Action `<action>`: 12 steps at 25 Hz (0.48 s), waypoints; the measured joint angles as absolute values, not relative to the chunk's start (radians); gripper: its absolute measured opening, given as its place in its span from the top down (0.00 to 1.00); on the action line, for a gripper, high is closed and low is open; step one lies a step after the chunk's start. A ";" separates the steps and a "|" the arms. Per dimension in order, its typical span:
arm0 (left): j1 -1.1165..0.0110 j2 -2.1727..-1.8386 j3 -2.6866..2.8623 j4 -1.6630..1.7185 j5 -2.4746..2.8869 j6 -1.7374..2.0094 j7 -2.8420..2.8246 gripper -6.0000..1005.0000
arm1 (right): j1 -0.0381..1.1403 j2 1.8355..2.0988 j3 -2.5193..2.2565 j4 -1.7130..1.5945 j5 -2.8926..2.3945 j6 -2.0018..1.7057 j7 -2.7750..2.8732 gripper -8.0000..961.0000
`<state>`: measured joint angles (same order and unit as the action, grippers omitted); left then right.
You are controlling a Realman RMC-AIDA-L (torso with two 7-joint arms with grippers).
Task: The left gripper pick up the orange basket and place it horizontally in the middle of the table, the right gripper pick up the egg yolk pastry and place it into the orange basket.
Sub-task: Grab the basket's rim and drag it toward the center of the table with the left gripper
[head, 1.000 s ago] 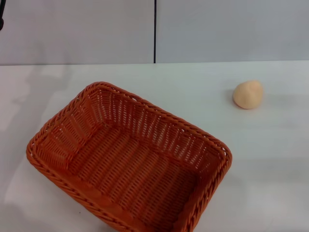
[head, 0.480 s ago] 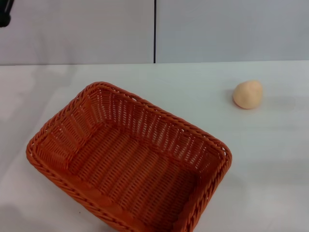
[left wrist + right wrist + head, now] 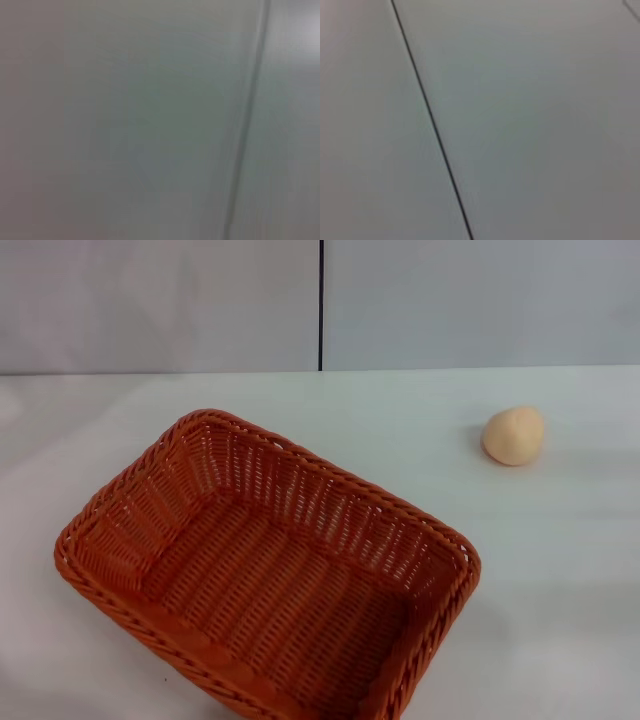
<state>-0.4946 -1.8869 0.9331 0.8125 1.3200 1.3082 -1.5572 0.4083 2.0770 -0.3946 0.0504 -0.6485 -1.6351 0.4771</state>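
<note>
Orange basket [image 3: 265, 575] resting on the white table [image 3: 560, 570], toward the near left part, turned at a slant so that one corner points at the near edge; not yet lying square in the middle. Nothing inside it. Egg yolk pastry [image 3: 514, 435] sitting alone toward the far right side, well apart from the basket, nearer the far edge.

Neither left gripper nor right gripper visible in any view; both wrist cameras facing only a plain grey wall panel with a dark seam [image 3: 430, 125]. Open or closed: cannot tell.

Judged as the start: basket pickup not begun, pastry untouched.

Likely troubles from here: a pinch on the sloping open-weave rim slipping or tipping the basket, since the wall leans outward; lifting by one side letting the far end drag and swing; setting down with the slant uncorrected. Round pastry apt to roll away if nudged off-centre, or get dented by too firm a squeeze.
</note>
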 joint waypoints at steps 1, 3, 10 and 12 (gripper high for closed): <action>-0.500 -1.872 0.932 0.865 1.387 1.321 -1.633 0.39 | 0.408 2.077 -0.395 0.050 -0.649 -1.635 0.477 0.31; -0.508 -1.853 0.925 0.942 1.490 1.357 -1.743 0.39 | 0.403 2.077 -0.389 0.047 -0.648 -1.634 0.477 0.31; -0.609 -1.831 0.807 1.135 1.885 1.669 -2.090 0.39 | 0.399 2.077 -0.379 0.034 -0.647 -1.626 0.477 0.31; -0.642 -1.837 0.790 1.145 1.978 1.741 -2.147 0.39 | 0.399 2.077 -0.379 0.034 -0.647 -1.625 0.477 0.31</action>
<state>-0.6422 -1.8365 0.7896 1.1446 1.9780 1.7415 -2.1466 0.3987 2.0769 -0.3790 0.0338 -0.6472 -1.6251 0.4771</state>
